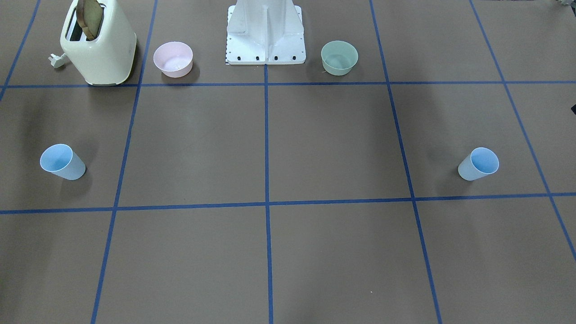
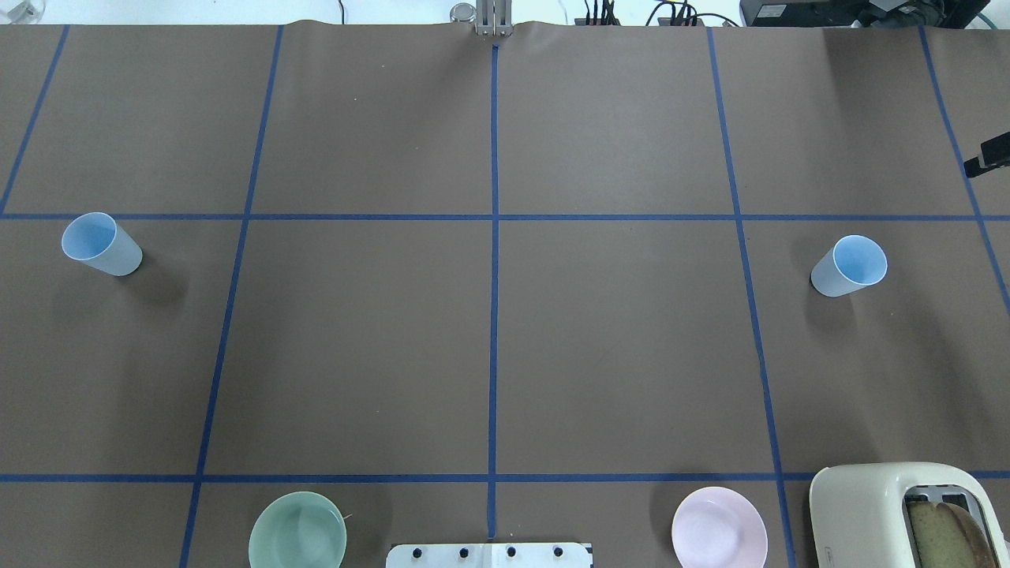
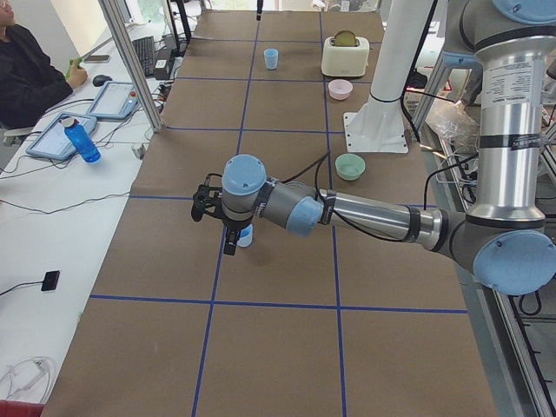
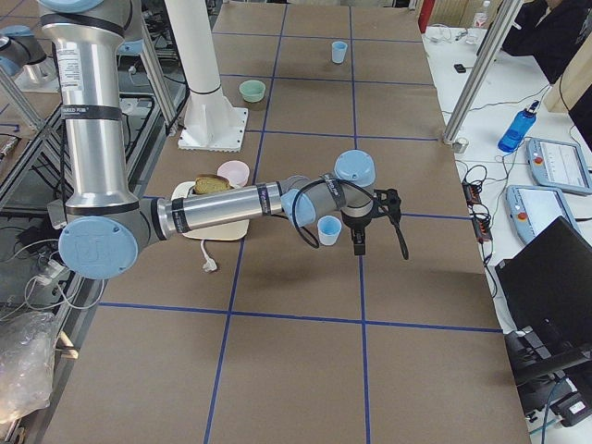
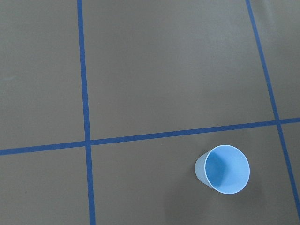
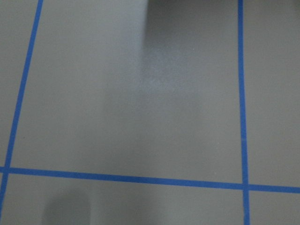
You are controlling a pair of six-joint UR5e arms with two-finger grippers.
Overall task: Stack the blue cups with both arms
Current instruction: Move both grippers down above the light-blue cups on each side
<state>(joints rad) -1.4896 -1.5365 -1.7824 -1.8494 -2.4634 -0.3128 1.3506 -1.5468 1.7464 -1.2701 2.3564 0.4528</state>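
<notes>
Two pale-blue cups stand upright on the brown table. The left cup (image 2: 101,244) shows in the front view (image 1: 478,164) and in the left wrist view (image 5: 223,168). The right cup (image 2: 850,266) shows in the front view (image 1: 62,162). In the exterior left view my left gripper (image 3: 230,243) hangs high over the left cup (image 3: 246,235). In the exterior right view my right gripper (image 4: 361,240) hangs beside the right cup (image 4: 328,229). Both grippers are open. The right wrist view shows only table.
A cream toaster (image 1: 99,45) holding bread, a pink bowl (image 1: 173,58), the white pedestal (image 1: 265,31) and a mint-green bowl (image 1: 339,57) stand along the robot's side. A person (image 3: 26,69) sits at a side desk.
</notes>
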